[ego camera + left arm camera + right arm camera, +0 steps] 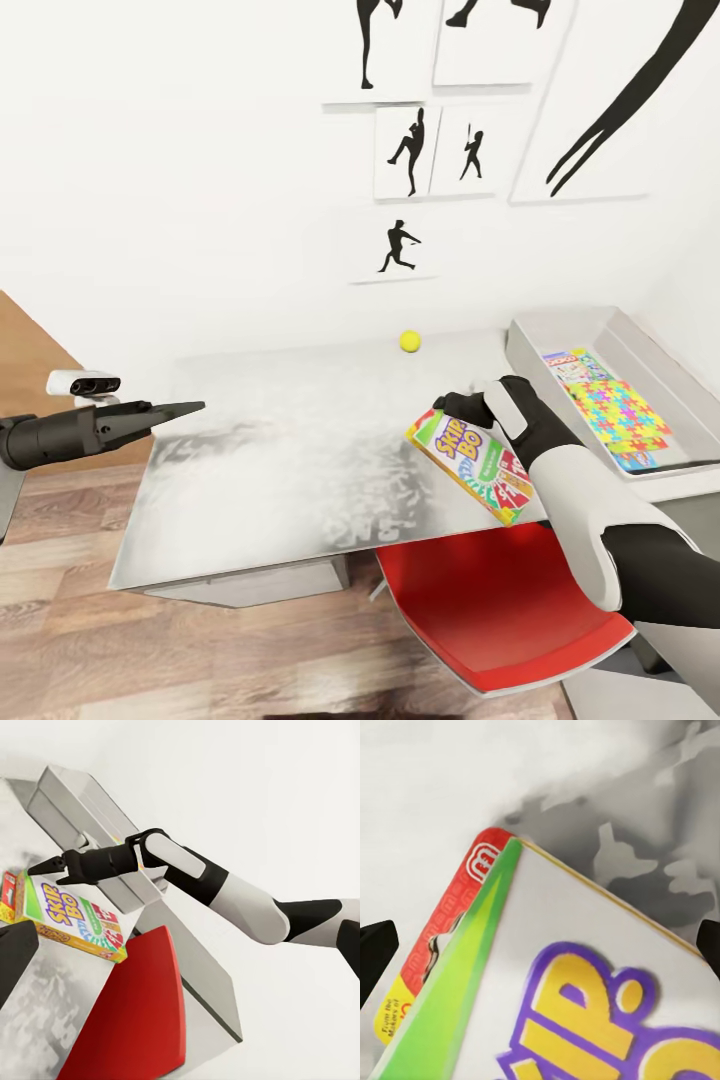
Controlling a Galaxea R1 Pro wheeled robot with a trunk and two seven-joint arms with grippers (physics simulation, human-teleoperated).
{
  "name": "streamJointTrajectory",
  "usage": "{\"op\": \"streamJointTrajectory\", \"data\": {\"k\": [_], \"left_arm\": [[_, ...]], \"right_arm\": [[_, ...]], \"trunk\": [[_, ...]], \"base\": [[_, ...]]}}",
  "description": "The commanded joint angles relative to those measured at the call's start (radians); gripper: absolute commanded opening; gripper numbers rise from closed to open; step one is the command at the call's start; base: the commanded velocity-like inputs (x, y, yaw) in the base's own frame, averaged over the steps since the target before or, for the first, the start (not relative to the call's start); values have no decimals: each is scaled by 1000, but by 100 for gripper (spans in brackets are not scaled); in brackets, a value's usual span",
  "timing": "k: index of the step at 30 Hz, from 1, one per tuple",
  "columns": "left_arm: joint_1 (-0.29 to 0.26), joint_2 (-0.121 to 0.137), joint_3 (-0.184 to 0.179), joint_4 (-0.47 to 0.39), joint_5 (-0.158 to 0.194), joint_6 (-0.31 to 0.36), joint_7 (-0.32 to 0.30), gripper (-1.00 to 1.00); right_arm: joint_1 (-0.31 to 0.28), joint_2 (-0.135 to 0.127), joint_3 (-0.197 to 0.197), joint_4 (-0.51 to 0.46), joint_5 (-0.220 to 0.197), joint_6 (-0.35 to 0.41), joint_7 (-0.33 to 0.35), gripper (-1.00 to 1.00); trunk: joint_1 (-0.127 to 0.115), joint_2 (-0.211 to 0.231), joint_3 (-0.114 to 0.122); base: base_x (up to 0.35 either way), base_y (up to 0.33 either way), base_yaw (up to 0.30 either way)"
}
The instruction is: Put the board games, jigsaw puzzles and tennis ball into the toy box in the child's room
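**One box lying on the desk**

One flat glossy Skip-Bo box [470, 467], yellow, red and green, lies on the desk below the right claw [452, 402], which is open over its upper end; its long axis runs from the claw toward the red chair [500, 610]. Beyond the claw a small fuzzy ball [409, 341] rests on the mottled grey desk [290, 470]. Right of it, the grey sloping-walled toy box [560, 330] holds a notched puzzle [620, 410]. Left claw [190, 407] hovers wide open, empty.
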Motion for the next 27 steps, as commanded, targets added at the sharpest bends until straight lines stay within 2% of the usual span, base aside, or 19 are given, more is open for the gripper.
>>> {"op": "streamJointTrajectory", "data": {"k": [1,27], "left_arm": [[-1,0,0,0,-1,11,-4,100],[-2,-1,0,0,-1,11,-4,100]], "right_arm": [[-1,-2,8,-1,-11,3,-8,100],[-1,-4,5,-1,-12,6,-8,100]], "trunk": [[1,-2,-2],[1,-2,-14]], "base": [[0,21,0],[0,1,0]]}}
